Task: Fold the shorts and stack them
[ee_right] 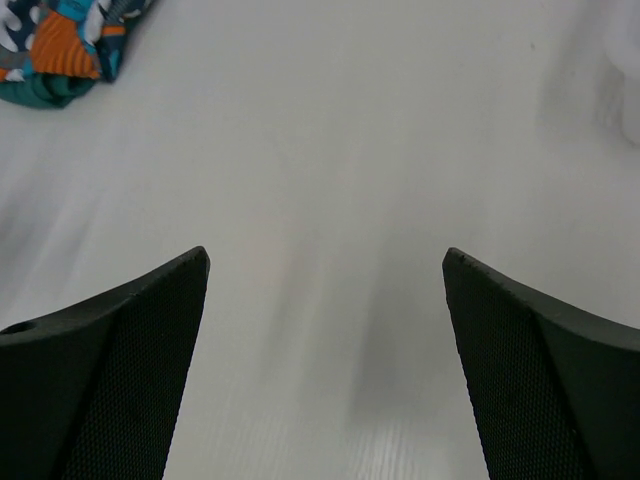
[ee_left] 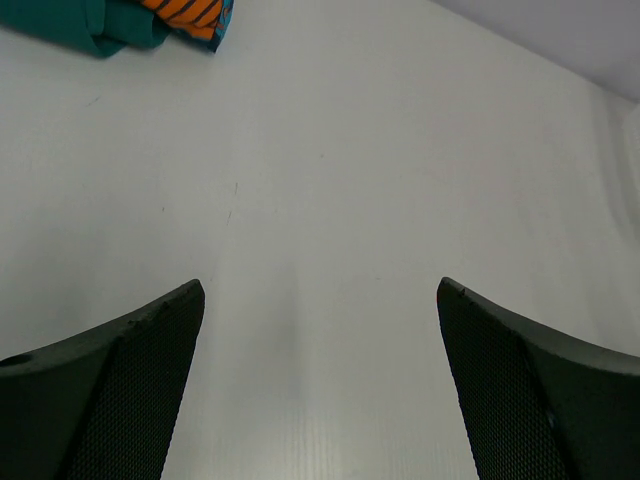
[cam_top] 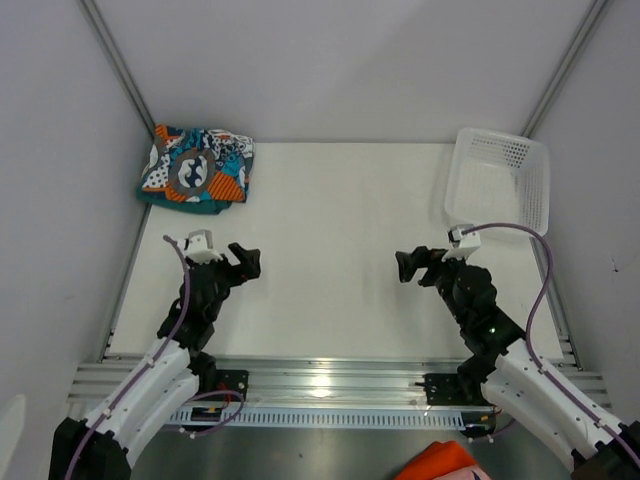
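Printed shorts (cam_top: 197,168) lay folded atop teal shorts (ee_left: 60,18) at the tabletop's (cam_top: 330,220) far left — stacking looked finished; left tool (cam_top: 244,264) and right tool (cam_top: 404,266) hung spread wide, empty.

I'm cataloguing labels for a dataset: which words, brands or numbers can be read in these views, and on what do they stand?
None can be read.
The printed shorts show only a pattern, no letters.
The white basket bears no visible label.
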Controlling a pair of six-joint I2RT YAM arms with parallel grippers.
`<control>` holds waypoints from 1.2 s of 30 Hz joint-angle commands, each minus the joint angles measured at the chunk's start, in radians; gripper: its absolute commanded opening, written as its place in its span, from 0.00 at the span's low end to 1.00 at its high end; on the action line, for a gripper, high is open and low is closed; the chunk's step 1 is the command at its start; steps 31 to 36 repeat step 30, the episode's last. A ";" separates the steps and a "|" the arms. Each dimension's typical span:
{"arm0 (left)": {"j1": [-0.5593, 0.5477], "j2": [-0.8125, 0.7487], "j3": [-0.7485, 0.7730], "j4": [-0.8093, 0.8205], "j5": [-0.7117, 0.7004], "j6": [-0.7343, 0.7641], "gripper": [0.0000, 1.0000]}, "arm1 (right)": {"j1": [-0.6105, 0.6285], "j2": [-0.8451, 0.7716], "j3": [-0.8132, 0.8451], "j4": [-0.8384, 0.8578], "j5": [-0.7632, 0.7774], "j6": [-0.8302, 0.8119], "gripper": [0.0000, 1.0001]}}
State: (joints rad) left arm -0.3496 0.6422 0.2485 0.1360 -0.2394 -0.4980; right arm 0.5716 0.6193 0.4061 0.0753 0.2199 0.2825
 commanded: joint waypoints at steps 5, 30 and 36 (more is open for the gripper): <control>-0.009 -0.248 -0.167 0.080 0.018 -0.023 0.99 | -0.004 -0.216 -0.177 -0.058 0.203 0.060 0.99; -0.011 -0.250 -0.215 0.168 0.109 -0.002 0.99 | -0.053 -0.227 -0.204 -0.058 0.220 0.126 1.00; -0.011 -0.250 -0.215 0.168 0.109 -0.002 0.99 | -0.053 -0.227 -0.204 -0.058 0.220 0.126 1.00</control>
